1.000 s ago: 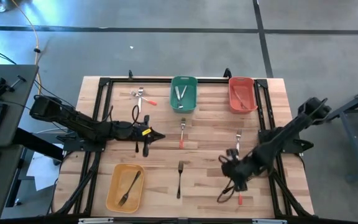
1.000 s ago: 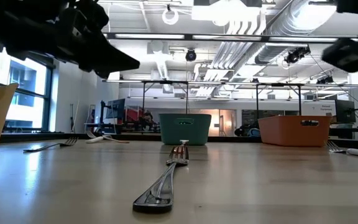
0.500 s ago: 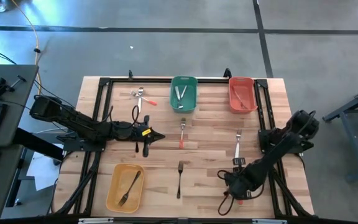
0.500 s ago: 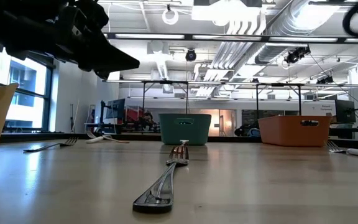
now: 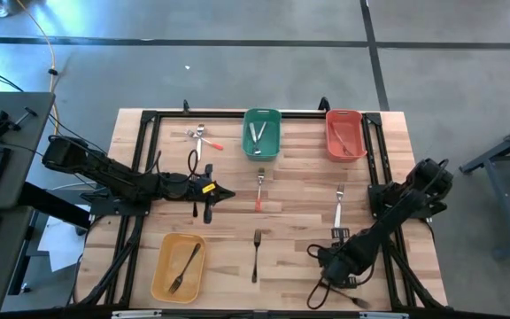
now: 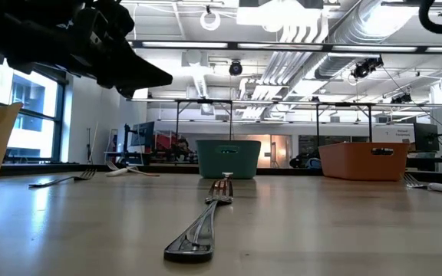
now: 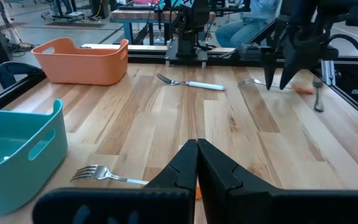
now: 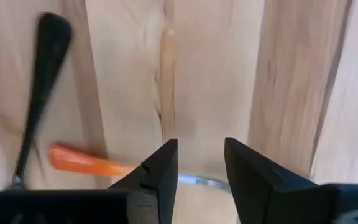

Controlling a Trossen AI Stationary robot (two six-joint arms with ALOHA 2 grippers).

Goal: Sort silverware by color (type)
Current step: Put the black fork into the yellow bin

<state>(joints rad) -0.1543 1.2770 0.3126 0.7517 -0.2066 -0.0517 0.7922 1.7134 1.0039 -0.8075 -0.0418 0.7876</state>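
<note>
My right gripper is open and points down at the table near the near right corner. Its fingers stand on either side of the metal neck of a red-handled fork; I cannot tell whether they touch it. A black fork lies flat beside it. My left gripper is shut on nothing and hovers left of centre. Lying flat on the table are another black fork, a red-handled fork and a white-handled fork.
The green bin and the red bin stand at the far edge with forks inside. The yellow bin at the near left holds a black fork. More forks lie at the far left. A black frame rail runs along the right side.
My right gripper has moved toward the table's near edge and down, onto the red-handled fork, which it now covers in the high view. Its arm has folded lower and left the low view's upper right. The black fork beside the red-handled one has moved; the other forks have stayed put.
</note>
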